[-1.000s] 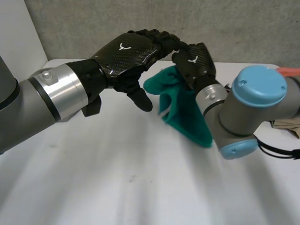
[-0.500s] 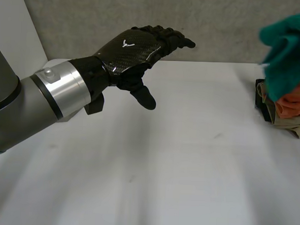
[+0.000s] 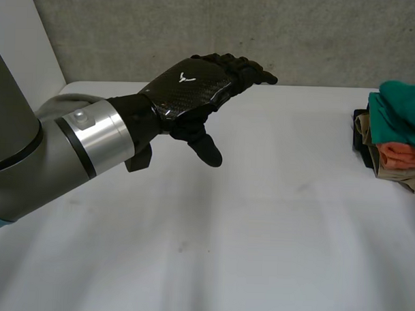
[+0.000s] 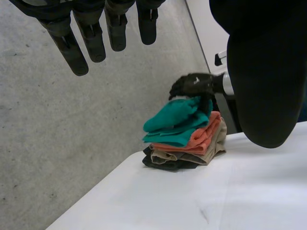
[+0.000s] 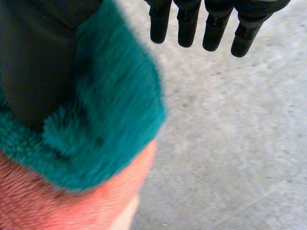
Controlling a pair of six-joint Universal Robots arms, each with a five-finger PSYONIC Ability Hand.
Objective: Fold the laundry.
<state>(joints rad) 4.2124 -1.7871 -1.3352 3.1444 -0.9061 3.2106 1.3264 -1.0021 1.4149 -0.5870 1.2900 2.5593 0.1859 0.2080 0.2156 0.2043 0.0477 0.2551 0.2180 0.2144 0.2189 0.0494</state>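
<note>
Lying on top of the pile (image 3: 390,170) at the right side of the table (image 3: 259,239): the teal cloth (image 3: 403,108), directly over an orange cloth (image 3: 398,154), with beige and dark pieces under those.

Judging the step in hand as putting a finished piece onto the pile. Resting the right hand (image 4: 192,86) on the top of the teal cloth, fingers straight and reaching past it, thumb lying on the fabric, apparently pinching nothing. Hovering the left hand (image 3: 189,93) over the middle of the table, well apart from the pile, fingers straight and relaxed, holding nothing.

Probably calling next for lifting the right hand straight off, without dragging the top cloth or tipping the pile.

Being cut off in the head view: the far side of the pile. Being hard to judge: how neatly the teal cloth is folded, and whether more laundry is waiting.
</note>
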